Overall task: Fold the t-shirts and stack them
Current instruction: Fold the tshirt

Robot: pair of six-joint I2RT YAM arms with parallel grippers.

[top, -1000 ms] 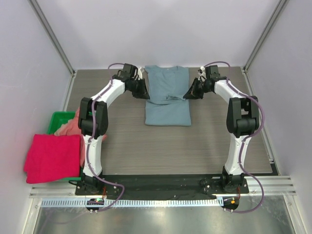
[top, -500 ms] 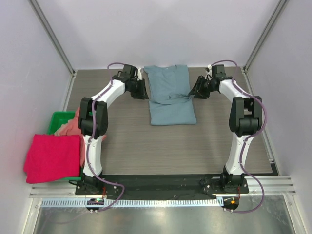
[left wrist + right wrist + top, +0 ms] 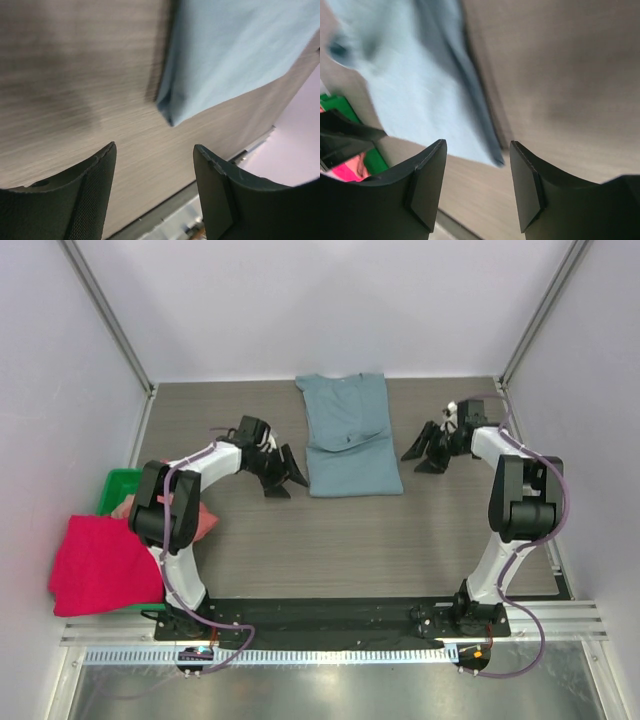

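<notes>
The slate-blue t-shirt (image 3: 348,435) lies folded lengthwise in the far middle of the table, its near corner showing in the left wrist view (image 3: 235,50) and the right wrist view (image 3: 410,85). My left gripper (image 3: 285,480) (image 3: 155,150) hangs open and empty just left of the shirt's near-left corner, apart from the cloth. To the shirt's right, my right gripper (image 3: 420,455) (image 3: 477,145) is open and empty too. The crimson-pink t-shirt (image 3: 105,565) lies folded at the near left. The salmon-pink t-shirt (image 3: 203,524) is bunched behind the left arm, mostly hidden.
A green bin (image 3: 115,490) stands at the left table edge under the pink shirts, also seen in the right wrist view (image 3: 335,105). Pale lavender walls enclose the table on three sides. Bare wood-grain tabletop (image 3: 380,540) stretches between the blue shirt and the arm bases.
Both grippers opened and let go of the blue shirt. The left one drew back toward the near left, the right one moved off to the right. The shirt now lies flat.
</notes>
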